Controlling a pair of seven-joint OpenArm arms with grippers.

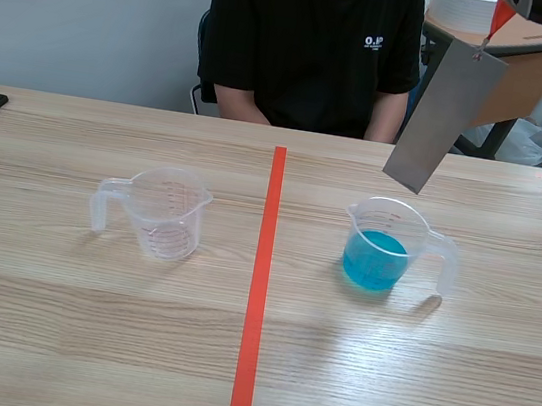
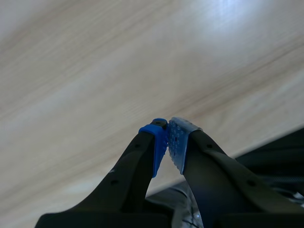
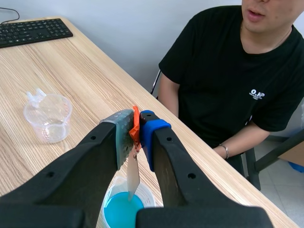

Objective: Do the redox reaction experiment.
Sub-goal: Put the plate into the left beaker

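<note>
I hold strip point(image 1: 443, 116) in right end effector point(image 3: 137, 127), hanging tilted, tip over blue cup point(image 1: 376, 258) mid-right; left end effector point(image 2: 167, 140) clenched, empty.

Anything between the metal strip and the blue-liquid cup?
Nothing visible. The metal strip hangs from the right gripper above the blue-liquid cup, whose mouth is open, with no lid. The empty cup sits across the tape line, out of the path.
</note>
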